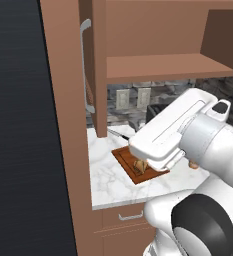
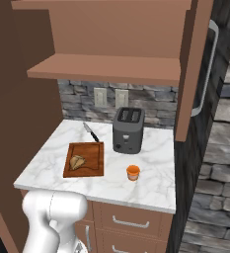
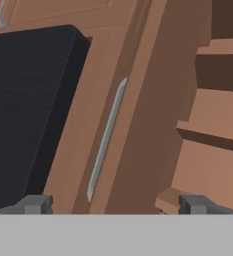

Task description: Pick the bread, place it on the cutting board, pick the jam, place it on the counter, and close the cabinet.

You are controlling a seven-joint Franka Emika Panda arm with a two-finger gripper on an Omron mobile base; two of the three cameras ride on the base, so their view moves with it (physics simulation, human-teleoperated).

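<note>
Bread (image 2: 77, 161) on cutting board (image 2: 94, 170), jam (image 2: 133, 172) on counter (image 2: 151, 188); cabinet (image 2: 193, 69) doors open. Gripper (image 3: 115, 204) spread wide, empty, facing left door handle (image 3: 105, 140). Best pushed flat against the panel, swinging shut steadily.

The toaster (image 2: 128, 129) takes the back of the counter (image 2: 156, 185); bare marble lies before it, save the jam (image 2: 133, 172). Both cabinet (image 2: 190, 74) doors above it stand open.

Kitchen: toaster (image 2: 128, 130), marble counter (image 2: 151, 183), wall cabinet (image 2: 111, 34).
</note>
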